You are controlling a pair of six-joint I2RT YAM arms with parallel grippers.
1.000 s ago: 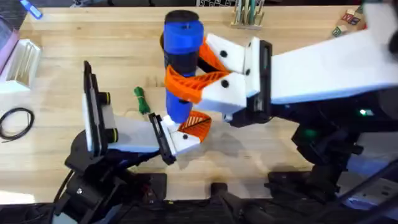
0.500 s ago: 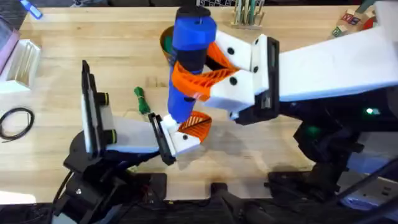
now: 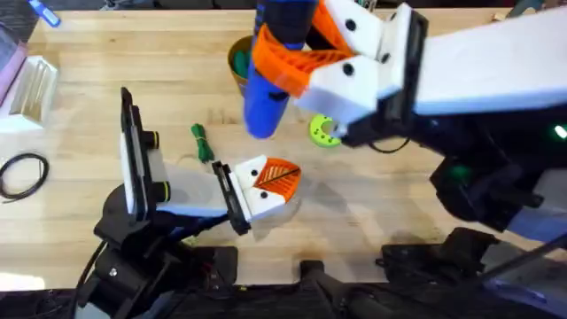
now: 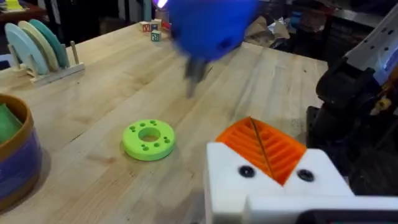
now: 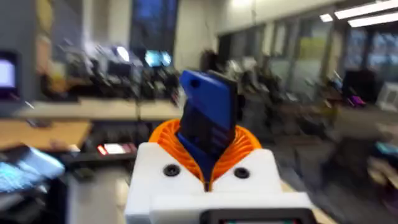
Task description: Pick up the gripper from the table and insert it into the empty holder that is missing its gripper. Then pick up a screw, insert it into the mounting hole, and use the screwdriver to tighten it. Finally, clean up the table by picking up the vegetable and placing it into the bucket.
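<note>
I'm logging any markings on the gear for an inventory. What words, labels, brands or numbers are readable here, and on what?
None can be read.
Toy blocks at the table's far edge: marks on their faces, too small and blurred to read.
Screwdriver held in the right claw: plain blue, no legible label.
Bucket, lime-green disc: no text visible.

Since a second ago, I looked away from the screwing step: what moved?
The right gripper, shut on the blue pen-shaped screwdriver, lifted it off the left gripper and away to the right, uncovering the lime-green disc. The left arm and dark-green vegetable stayed put.
</note>
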